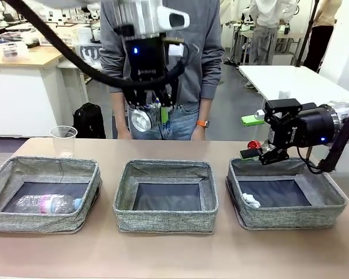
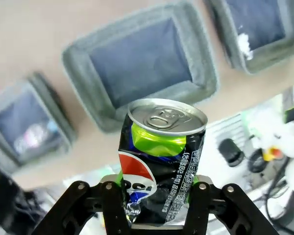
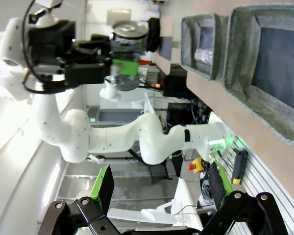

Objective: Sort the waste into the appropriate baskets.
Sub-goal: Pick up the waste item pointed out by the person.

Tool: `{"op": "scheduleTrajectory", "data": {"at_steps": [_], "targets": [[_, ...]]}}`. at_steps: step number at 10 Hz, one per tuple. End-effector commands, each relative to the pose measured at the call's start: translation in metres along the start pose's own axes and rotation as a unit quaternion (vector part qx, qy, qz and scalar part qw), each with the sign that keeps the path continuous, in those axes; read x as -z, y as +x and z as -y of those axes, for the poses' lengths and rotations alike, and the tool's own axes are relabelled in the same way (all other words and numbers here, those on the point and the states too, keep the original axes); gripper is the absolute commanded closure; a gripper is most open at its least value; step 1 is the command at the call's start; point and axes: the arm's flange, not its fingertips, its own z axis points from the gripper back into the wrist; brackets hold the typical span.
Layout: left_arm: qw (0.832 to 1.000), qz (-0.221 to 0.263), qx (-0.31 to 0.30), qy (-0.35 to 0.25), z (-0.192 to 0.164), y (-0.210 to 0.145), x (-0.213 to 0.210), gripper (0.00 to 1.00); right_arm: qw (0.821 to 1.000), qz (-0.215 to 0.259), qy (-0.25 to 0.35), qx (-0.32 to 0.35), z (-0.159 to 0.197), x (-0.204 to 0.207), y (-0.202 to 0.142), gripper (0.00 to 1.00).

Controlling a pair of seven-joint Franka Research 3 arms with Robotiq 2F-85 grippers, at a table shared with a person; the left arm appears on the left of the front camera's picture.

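Table (image 1: 174, 250): tan top, runs the full width of the front view. A person (image 1: 209, 52) in a grey top stands at the far side, behind the middle.

Baskets: three grey woven ones in a row on the table. I call them the left basket (image 1: 35, 222), the middle basket (image 1: 166, 221) and the right basket (image 1: 291, 216).

Left gripper (image 1: 152, 107): hangs high above the middle basket, fingers pointing down. In the left wrist view its green pads are pressed on both sides of the crushed dark patterned can (image 2: 159, 156). The can is pinched and off the table, its silver top facing sideways.

Right gripper (image 1: 262, 154): sits high over the far rim of the right basket. In the right wrist view its fingers stand wide apart with nothing between them.

Clear plastic bottle with pink label (image 1: 46, 203): lies on its side inside the left basket.

Clear plastic cup (image 1: 63, 140): upright on the table, just behind the left basket.

White paper wad (image 1: 251, 200): on the floor of the right basket, near its left wall.

Small red object (image 1: 253, 144): beside the right gripper at the table's far edge, and I cannot tell what it is.
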Motion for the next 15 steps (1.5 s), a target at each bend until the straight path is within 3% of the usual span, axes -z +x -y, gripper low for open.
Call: {"op": "scheduleTrajectory", "data": {"at_steps": [1, 2, 5, 6, 7, 12, 13, 15], "targets": [[0.997, 0.012, -0.077, -0.013, 0.013, 0.010, -0.040, 0.59, 1.000, 0.005, 0.013, 0.006, -0.004, 0.001, 0.001, 0.00], [0.995, 0.043, -0.089, -0.023, 0.021, 0.006, -0.057, 0.59, 1.000, 0.005, 0.013, 0.006, -0.004, 0.001, 0.001, 0.00], [0.994, 0.094, -0.047, -0.028, 0.051, -0.020, -0.087, 0.59, 1.000, 0.005, 0.013, 0.006, -0.004, 0.001, 0.001, 0.00], [0.995, 0.089, -0.022, -0.027, 0.055, -0.035, -0.093, 0.59, 1.000, 0.005, 0.013, 0.006, -0.004, 0.001, 0.001, 0.00], [0.995, 0.075, -0.055, -0.035, 0.043, -0.015, -0.090, 0.59, 1.000, 0.005, 0.013, 0.006, -0.004, 0.001, 0.001, 0.00], [0.995, 0.072, -0.053, -0.036, 0.044, -0.011, -0.087, 0.59, 1.000, 0.005, 0.013, 0.006, -0.004, 0.001, 0.001, 0.00], [0.985, 0.032, -0.164, -0.042, 0.039, -0.006, -0.089, 0.59, 1.000, 0.005, 0.013, 0.006, -0.004, 0.001, 0.001, 0.00], [0.966, 0.029, -0.250, -0.054, 0.048, -0.012, -0.110, 0.59, 1.000, 0.005, 0.013, 0.006, -0.004, 0.001, 0.001, 0.00]]}}
